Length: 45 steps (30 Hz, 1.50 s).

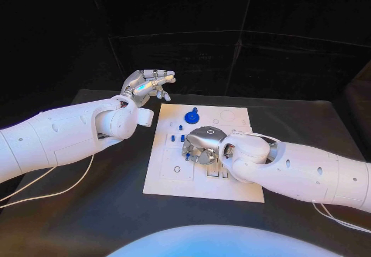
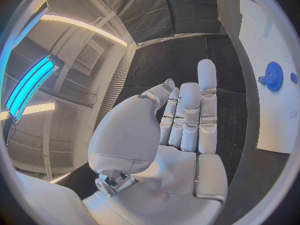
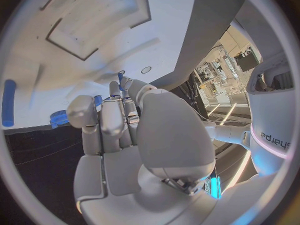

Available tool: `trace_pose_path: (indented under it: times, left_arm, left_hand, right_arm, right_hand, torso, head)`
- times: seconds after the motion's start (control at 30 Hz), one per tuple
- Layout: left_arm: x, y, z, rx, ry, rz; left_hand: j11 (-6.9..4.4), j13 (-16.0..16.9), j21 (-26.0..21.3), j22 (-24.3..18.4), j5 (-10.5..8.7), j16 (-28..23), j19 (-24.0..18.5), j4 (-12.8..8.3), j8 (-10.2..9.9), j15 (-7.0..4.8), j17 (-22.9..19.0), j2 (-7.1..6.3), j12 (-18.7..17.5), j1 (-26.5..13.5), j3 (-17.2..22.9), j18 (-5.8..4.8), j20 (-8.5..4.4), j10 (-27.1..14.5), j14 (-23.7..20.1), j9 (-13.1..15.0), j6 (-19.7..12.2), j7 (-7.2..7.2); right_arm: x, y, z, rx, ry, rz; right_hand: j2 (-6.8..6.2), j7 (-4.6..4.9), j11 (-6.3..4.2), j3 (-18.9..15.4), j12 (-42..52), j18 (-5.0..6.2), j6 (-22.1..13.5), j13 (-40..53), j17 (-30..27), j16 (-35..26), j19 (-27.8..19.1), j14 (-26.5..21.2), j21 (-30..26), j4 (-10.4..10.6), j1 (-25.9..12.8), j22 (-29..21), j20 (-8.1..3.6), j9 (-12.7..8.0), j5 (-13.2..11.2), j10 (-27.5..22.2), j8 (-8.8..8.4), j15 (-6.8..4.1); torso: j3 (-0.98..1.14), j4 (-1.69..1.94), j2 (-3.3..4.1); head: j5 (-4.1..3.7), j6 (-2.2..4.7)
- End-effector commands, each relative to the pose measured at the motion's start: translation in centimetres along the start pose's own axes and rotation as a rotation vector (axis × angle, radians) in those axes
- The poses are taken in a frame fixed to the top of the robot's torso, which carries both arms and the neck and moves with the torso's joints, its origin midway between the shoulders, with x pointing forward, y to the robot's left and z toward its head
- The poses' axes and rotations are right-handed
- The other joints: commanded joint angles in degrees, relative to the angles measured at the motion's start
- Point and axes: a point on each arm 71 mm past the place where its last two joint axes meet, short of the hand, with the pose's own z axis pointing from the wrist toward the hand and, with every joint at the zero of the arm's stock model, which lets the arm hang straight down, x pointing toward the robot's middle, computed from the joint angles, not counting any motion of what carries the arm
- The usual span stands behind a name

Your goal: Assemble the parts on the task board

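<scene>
Task board (image 1: 202, 184), white rectangular plate w/ shallow cut-outs & outlined recesses, is lying flat mid-table on the black table (image 1: 93, 214), which is sitting against dark walls behind. Blue gear (image 1: 192, 116), round w/ toothed rim, is standing near the board's far edge; in the left wrist view it's showing as a blue toothed disc (image 2: 273, 76) on the white plate. Small blue pegs (image 1: 177, 138) are sitting a bit nearer, left of centre on the board.

Right hand (image 1: 202, 145) is hovering over the board's middle, palm down, fingers curled together toward the surface. In the right wrist view a small blue part (image 3: 120, 78) is showing at its fingertips (image 3: 125, 85), but can't tell if it's being pinched or just lying beneath them.

Left hand (image 1: 147, 85) is hanging off the board, beyond its far-left corner, well apart from the gear; fingers straight & pressed side by side, thumb folded in front, holding nothing.
</scene>
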Motion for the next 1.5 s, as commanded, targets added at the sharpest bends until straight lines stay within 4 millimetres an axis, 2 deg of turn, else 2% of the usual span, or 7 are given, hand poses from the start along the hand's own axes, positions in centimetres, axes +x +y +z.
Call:
trace_pose_path:
  times: [0.03, 0.5, 1.23, 1.5]
  left_arm:
    - [0.14, -0.13, 0.04, 0.004, 0.010, -0.008]
    - [0.05, -0.14, 0.00, 0.003, 0.009, -0.007]
    - [-0.10, -0.07, 0.09, -0.002, 0.008, -0.007]
    - [-0.08, -0.05, 0.08, -0.004, 0.010, -0.008]
  left_hand:
    - [-0.15, -0.1, -0.3, -0.1, 0.21, -0.1, -0.3, -0.2, 0.4, -0.05, 0.0, -0.18, 0.2, 0.2, -0.1, 1.15, -0.07, -0.4, -0.5, 0.0, -0.1, 0.14]
    - [-0.15, -0.1, -0.3, -0.1, 0.21, -0.1, -0.3, -0.2, 0.4, -0.05, 0.0, -0.18, 0.2, 0.2, -0.1, 1.15, -0.07, -0.4, -0.5, 0.0, -0.1, 0.14]
    - [-0.14, -0.1, -0.3, -0.1, 0.22, -0.2, -0.3, -0.2, 0.4, -0.04, -0.2, -0.25, 0.3, 0.1, -0.1, 1.14, -0.07, -0.4, -0.6, 0.0, -0.1, 0.15]
    - [-0.14, -0.1, -0.3, -0.1, 0.22, -0.2, -0.3, -0.2, 0.4, -0.04, -0.2, -0.25, 0.3, 0.1, -0.1, 1.14, -0.07, -0.4, -0.6, 0.0, -0.1, 0.15]
  right_arm:
    - [0.41, -0.04, -0.02, 0.010, 0.034, -0.016]
    - [0.36, 0.11, -0.24, 0.005, 0.025, -0.020]
    - [0.25, 0.00, -0.39, 0.006, -0.002, -0.020]
    - [0.36, 0.10, -0.11, 0.012, 0.012, -0.023]
  right_hand:
    - [0.04, 0.20, 0.11, -0.3, -0.3, -0.38, 0.1, -0.1, -0.1, 0.0, -0.1, 1.6, 0.2, -0.1, -0.7, -0.1, 0.22, 0.0, 0.0, -0.1, -0.24, 0.31]
    - [0.04, 0.18, 0.11, -0.3, -0.3, -0.39, 0.1, -0.1, -0.2, -0.1, -0.1, 1.6, 0.2, -0.1, -0.9, 0.0, 0.24, 0.0, 0.0, -0.1, -0.25, 0.32]
    - [0.14, 0.12, 0.05, -0.3, -0.4, -0.38, 0.2, -0.1, -0.2, -0.1, -0.1, 1.6, 0.2, -0.1, -0.9, 0.0, 0.24, 0.0, 0.2, 0.0, -0.23, 0.29]
    - [-0.19, 0.51, 0.46, -0.5, -1.3, -0.33, -1.0, -0.3, -0.6, -0.2, -0.5, 1.5, 0.1, -0.2, -1.8, -0.4, 0.41, -0.3, 0.2, -1.1, -1.01, 0.56]
  torso:
    - [-0.02, 0.01, 0.02]
    - [0.01, -0.01, -0.01]
    - [-0.06, -0.02, 0.05]
    - [-0.08, 0.04, 0.04]
  head:
    - [-0.03, -0.06]
    - [0.19, -0.33]
    - [0.13, -0.27]
    - [0.10, -0.39]
